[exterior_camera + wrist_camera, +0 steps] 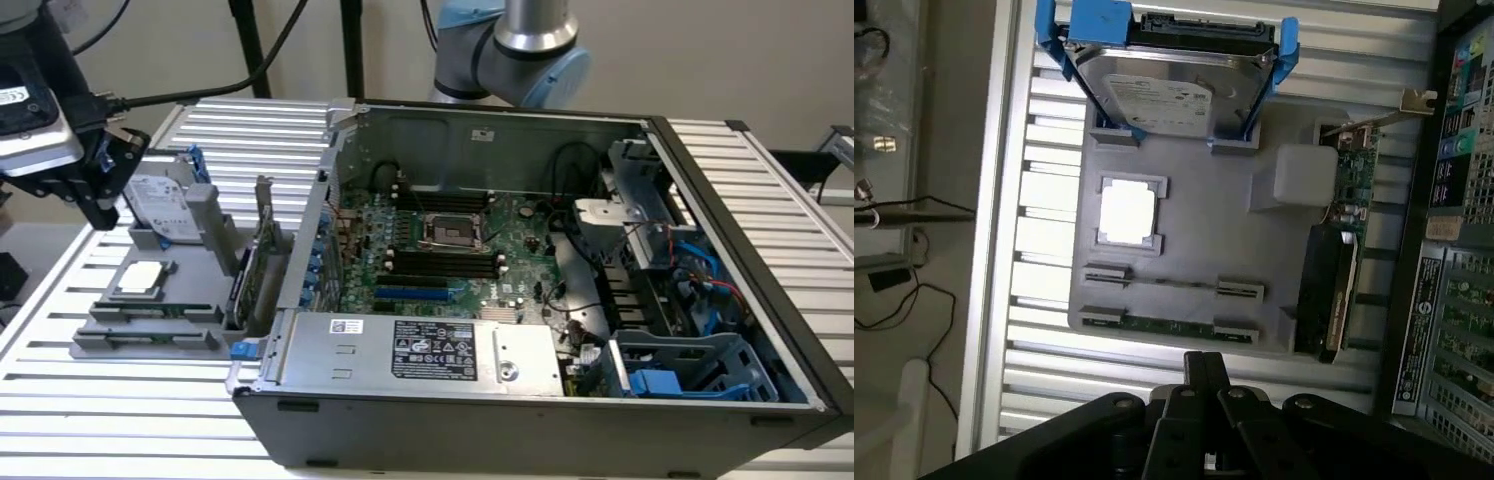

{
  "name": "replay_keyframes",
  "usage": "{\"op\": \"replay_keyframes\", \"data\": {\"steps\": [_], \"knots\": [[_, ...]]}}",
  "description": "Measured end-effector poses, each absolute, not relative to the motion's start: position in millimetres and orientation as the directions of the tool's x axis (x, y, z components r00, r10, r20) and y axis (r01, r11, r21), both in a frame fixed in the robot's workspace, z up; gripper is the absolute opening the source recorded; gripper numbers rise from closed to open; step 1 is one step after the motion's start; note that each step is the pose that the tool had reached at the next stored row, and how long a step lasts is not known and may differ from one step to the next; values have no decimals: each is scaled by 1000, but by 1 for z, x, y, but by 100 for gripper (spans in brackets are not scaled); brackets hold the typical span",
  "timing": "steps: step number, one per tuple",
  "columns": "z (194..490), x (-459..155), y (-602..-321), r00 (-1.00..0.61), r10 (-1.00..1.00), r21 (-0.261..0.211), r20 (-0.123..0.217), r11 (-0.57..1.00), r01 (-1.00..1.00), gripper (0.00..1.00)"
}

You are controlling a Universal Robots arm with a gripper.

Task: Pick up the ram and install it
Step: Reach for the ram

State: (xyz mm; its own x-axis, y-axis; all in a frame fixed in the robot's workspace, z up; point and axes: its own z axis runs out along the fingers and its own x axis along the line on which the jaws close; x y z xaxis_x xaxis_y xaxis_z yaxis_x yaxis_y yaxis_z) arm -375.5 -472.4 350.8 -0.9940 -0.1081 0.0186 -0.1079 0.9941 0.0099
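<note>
**Desk:** Claw status?

**Operator:** I read the gripper (1206,368) as fully closed. Its two black fingers meet tip to tip with no gap, and nothing is between them. It hangs clear above the slatted aluminium table (134,420), touching nothing.

**Desk:** Location of the ram?

**Operator:** The ram (1166,324) sits in the grey moulded tray (1234,250). It is a thin dark-green stick held between two ribbed end clips, in the row at the tray edge nearest the fingertips. A second clip row runs alongside it; I cannot tell what that one carries.

**Desk:** Other items on the tray?

**Operator:** I see three.
- A square silver processor chip (1127,212) lies in a shallow framed recess.
- A hard drive (1169,95) with a dull metal lid sits in a blue plastic carrier at the end far from the claw.
- An expansion card (1349,180) with a metal bracket stands on edge on the side toward the computer case (534,400).

**Desk:** Case condition?

**Operator:** It is open, made of matt grey sheet metal. The green motherboard (461,235) is exposed, with long black memory slots (441,262) just beside the processor socket.
</note>
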Motion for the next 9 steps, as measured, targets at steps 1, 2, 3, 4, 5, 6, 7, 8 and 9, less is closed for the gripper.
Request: {"op": "replay_keyframes", "data": {"steps": [1, 2, 3, 4, 5, 6, 7, 8, 9], "knots": [[350, -377, -473, -994, -109, 10, 16, 994, -108, 11], [350, -379, -473, -994, -109, 10, 15, 994, -109, 11], [349, -381, -474, -994, -109, 10, 15, 994, -109, 11], [348, -382, -475, -994, -109, 10, 15, 994, -109, 11], [347, -382, -476, -994, -109, 10, 15, 994, -109, 11], [347, -383, -477, -994, -109, 10, 15, 994, -109, 11], [347, -383, -477, -994, -109, 9, 15, 994, -109, 11], [347, -383, -477, -994, -109, 9, 15, 994, -109, 11], [347, -383, -477, -994, -109, 10, 15, 994, -109, 11]]}}
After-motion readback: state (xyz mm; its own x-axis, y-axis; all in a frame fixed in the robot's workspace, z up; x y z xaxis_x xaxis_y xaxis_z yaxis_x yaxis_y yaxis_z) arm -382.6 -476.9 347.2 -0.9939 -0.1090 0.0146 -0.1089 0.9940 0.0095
